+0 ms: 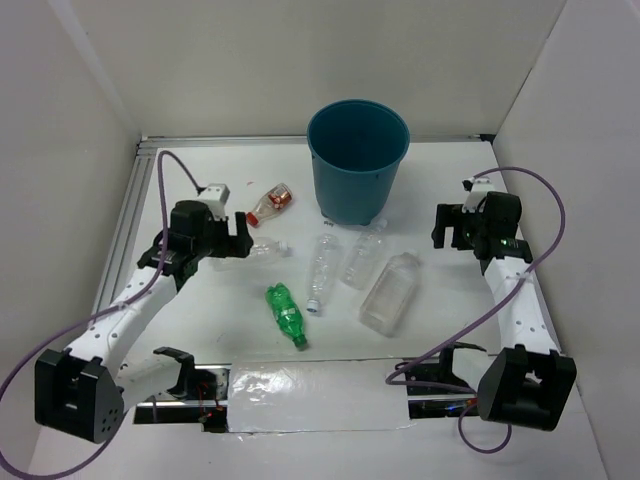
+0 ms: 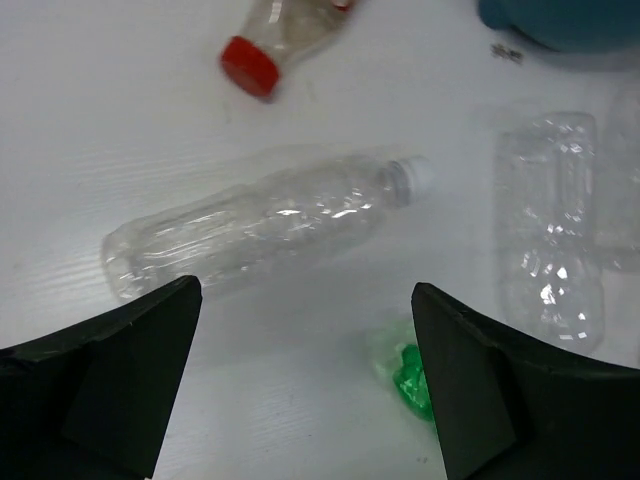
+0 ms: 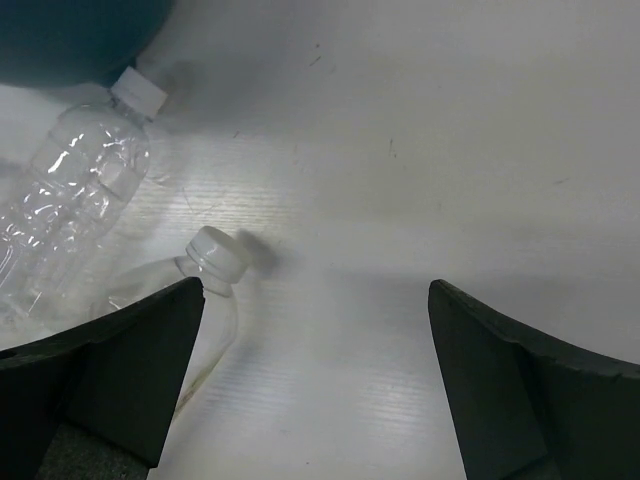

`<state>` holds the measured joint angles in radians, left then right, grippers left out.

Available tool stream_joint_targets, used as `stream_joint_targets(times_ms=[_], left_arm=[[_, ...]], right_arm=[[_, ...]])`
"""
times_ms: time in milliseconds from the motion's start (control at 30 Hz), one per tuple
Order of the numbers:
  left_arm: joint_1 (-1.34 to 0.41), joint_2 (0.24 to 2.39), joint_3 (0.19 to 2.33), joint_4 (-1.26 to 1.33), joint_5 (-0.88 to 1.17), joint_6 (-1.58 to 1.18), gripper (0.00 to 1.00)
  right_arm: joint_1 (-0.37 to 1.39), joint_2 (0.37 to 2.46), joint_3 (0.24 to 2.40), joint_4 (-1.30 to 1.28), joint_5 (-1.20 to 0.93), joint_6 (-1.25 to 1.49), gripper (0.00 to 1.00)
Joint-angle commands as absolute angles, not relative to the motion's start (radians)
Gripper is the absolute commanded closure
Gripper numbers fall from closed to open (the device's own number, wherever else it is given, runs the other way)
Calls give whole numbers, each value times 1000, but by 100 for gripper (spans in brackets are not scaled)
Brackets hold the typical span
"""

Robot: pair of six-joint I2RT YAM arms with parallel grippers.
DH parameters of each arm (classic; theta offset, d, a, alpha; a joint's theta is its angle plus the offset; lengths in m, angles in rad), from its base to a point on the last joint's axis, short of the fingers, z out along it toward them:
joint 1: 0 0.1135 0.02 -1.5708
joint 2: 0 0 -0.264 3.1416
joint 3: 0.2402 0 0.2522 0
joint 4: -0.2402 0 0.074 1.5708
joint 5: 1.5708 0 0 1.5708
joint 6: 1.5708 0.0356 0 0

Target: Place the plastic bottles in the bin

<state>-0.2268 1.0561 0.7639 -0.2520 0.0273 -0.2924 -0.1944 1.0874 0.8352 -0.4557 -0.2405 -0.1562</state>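
Observation:
The teal bin [image 1: 358, 160] stands upright at the back centre. A bottle with a red label [image 1: 272, 203] lies to its left. One slim clear bottle [image 1: 268, 249] lies just right of my left gripper [image 1: 242, 235], which is open and empty. Two more slim clear bottles [image 1: 321, 265] [image 1: 362, 255], a larger squarish one [image 1: 390, 292] and a green one [image 1: 286, 314] lie mid-table. In the left wrist view, the slim bottle [image 2: 270, 225] lies ahead of the gripper [image 2: 305, 370]. My right gripper [image 1: 447, 228] is open and empty, right of the squarish bottle's cap [image 3: 215, 255].
White walls close in the table on three sides, with a metal rail [image 1: 125, 215] along the left and back edges. A shiny clear sheet [image 1: 300, 395] lies at the near edge between the arm bases. Purple cables loop beside both arms.

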Motion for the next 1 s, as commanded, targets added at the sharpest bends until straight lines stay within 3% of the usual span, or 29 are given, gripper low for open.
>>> stream_joint_targets(times_ms=[0, 433, 667, 967], left_arm=[[-287, 1109, 840, -250, 175, -149, 1], [-535, 1230, 870, -207, 49, 170, 2], [-588, 1370, 934, -256, -3, 247, 28], [-589, 1476, 943, -131, -261, 297, 15]], right_arm=[[-193, 1058, 828, -394, -184, -139, 0], [-193, 1022, 818, -439, -314, -324, 0], [-202, 1022, 818, -472, -327, -368, 0], [-202, 1031, 798, -492, -356, -390, 0]])
